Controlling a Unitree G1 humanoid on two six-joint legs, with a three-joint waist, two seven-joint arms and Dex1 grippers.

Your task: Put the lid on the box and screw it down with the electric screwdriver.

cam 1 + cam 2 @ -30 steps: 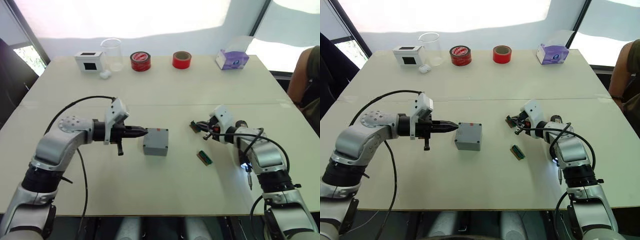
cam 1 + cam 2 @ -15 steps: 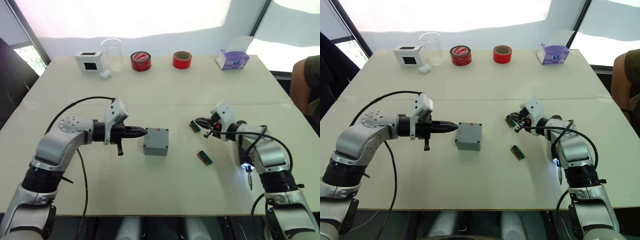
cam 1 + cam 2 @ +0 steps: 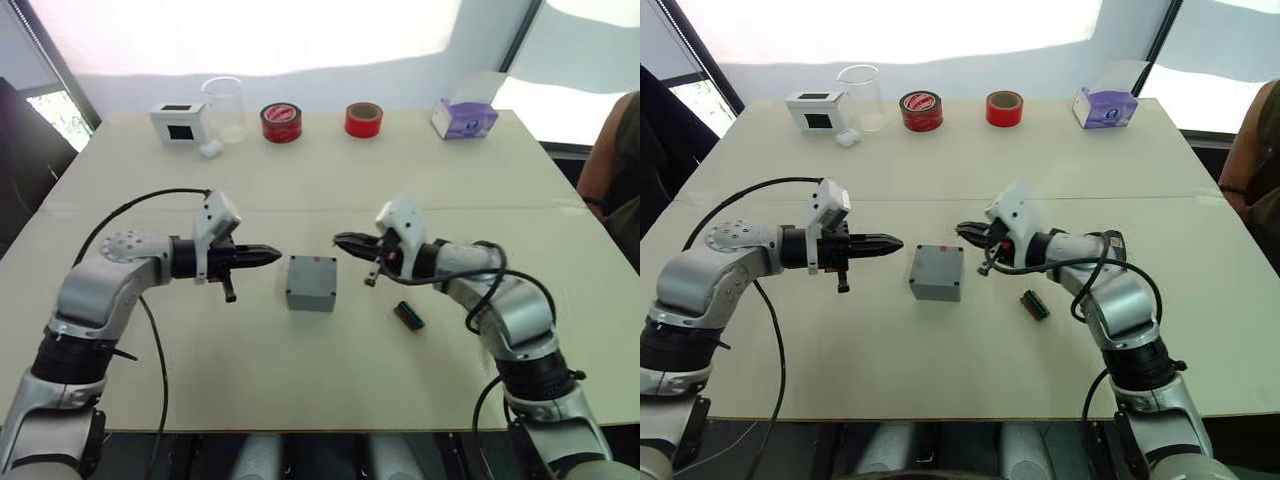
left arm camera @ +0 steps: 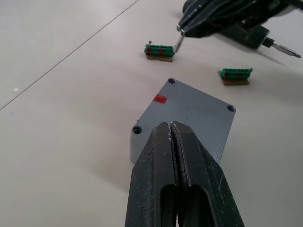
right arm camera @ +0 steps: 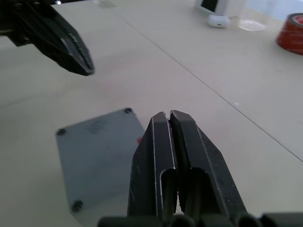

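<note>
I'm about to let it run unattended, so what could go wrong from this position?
Both grippers are shut and close to the box: the left gripper or the right gripper could nudge it and slide it. The electric screwdriver lies ungrasped on the table by the right arm, which might sweep it or the green terminal block aside.

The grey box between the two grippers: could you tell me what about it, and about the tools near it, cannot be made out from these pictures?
- Box: the lid covers it, so its inside is hidden.
- Corner holes, left wrist view: too small to tell whether screws sit in them.
- Box's near edge, left wrist view: hidden behind the left gripper.
- Electric screwdriver: body partly hidden behind the right gripper.
</note>
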